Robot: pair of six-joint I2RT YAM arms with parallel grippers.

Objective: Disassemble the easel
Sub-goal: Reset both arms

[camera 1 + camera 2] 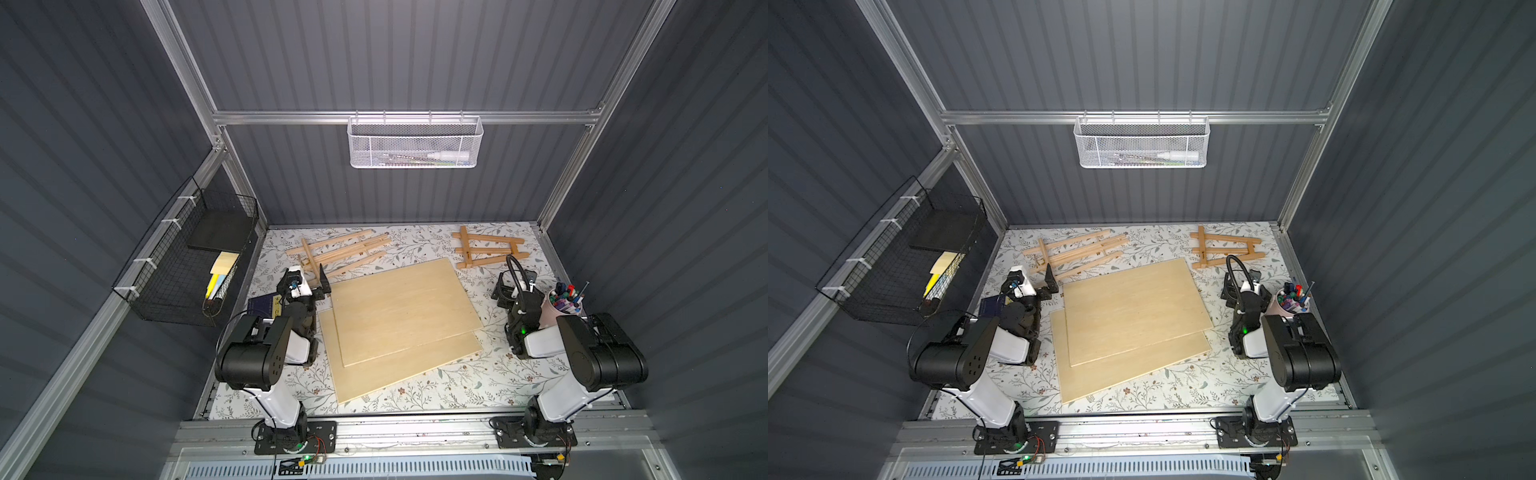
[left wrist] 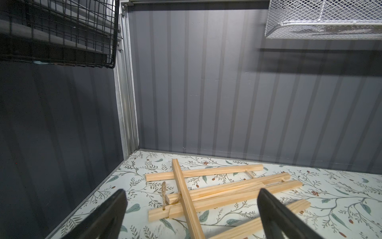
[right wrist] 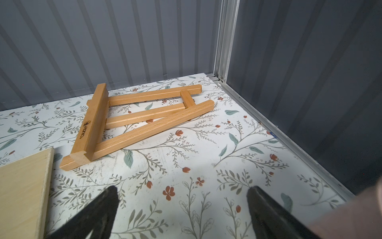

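1. My left gripper (image 2: 192, 192) gapes wide and empty, near the pale easel (image 2: 217, 192) lying flat at the back.
2. My right gripper (image 3: 183, 189) gapes empty too, and the darker easel (image 3: 140, 120) lies flat, apart.
3. My left finger (image 2: 272, 215) hides part of one pale leg.

Both top views hang high over the near edge, staring steeply down at the whole floral table (image 1: 457, 390). Left wrist camera sits low, close on the pale easel (image 2: 227, 194); right wrist camera, the darker easel (image 3: 153, 128). Overhead both show too, upper left and upper right.
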